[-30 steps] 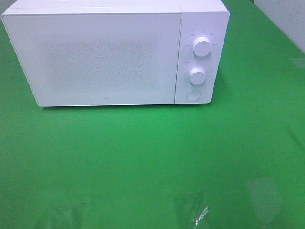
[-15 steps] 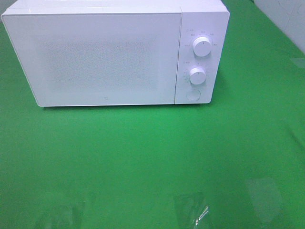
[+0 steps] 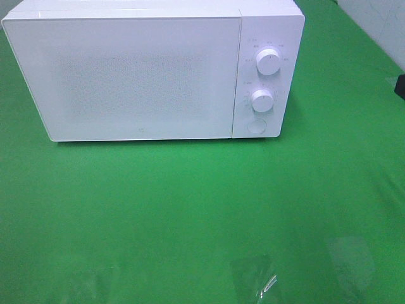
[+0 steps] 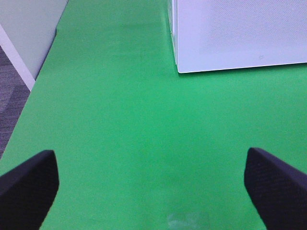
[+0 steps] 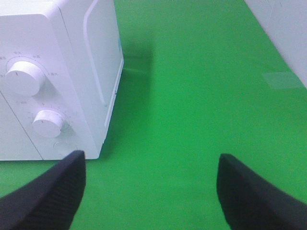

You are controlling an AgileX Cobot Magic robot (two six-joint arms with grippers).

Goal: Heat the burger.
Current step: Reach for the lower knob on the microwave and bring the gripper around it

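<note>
The burger is out of view in every frame. A white microwave (image 3: 152, 69) stands at the back of the green table with its door shut; two white knobs (image 3: 268, 62) and a round button sit on its right panel. My left gripper (image 4: 151, 191) is open with nothing between its black fingers (image 4: 29, 191), over green cloth in front of the microwave's left corner (image 4: 240, 33). My right gripper (image 5: 151, 191) is also open and empty, close to the microwave's right side and the knobs (image 5: 21, 79). A dark bit of the right arm (image 3: 400, 87) shows at the exterior view's right edge.
Green cloth (image 3: 190, 209) covers the whole table. A light wall (image 3: 380, 25) runs along the far right, and the table's left edge meets a grey floor (image 4: 9, 96). Small clear tape patches (image 3: 253, 278) lie near the front edge.
A dark part of the right arm has come into sight at the right edge of the exterior view. The microwave stays shut and unmoved.
</note>
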